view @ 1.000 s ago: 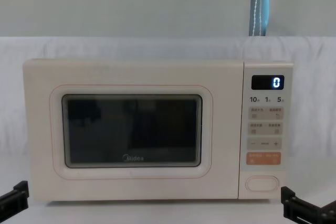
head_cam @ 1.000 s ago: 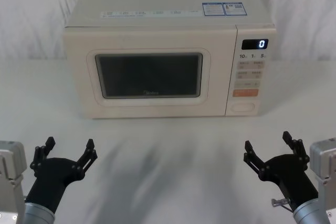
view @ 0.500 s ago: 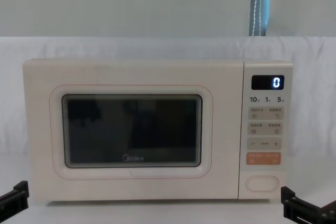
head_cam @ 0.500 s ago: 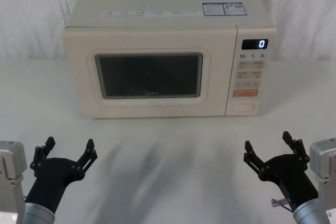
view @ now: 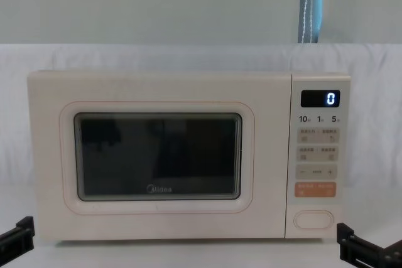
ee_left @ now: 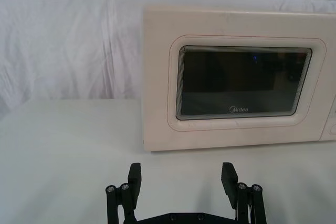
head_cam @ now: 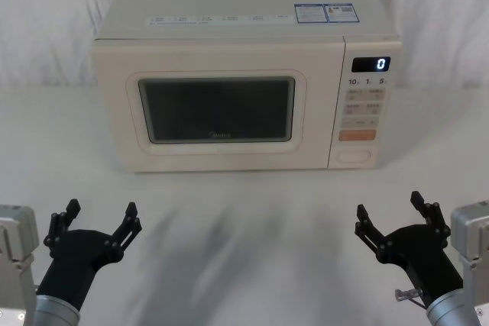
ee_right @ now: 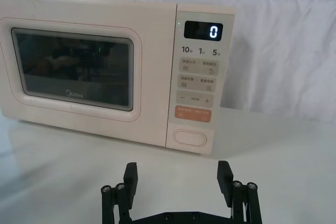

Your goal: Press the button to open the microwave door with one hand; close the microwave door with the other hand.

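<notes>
A cream microwave stands at the back of the white table. Its door, with the dark window and Midea logo, is shut flush. The wide oval button sits at the bottom of the control panel, under the orange key. My left gripper is open, low at the near left, well short of the door. My right gripper is open too, near right, in line with the panel but far from the button.
The display reads 0. White cloth covers the table and the backdrop behind the microwave. Bare table lies between both grippers and the microwave front.
</notes>
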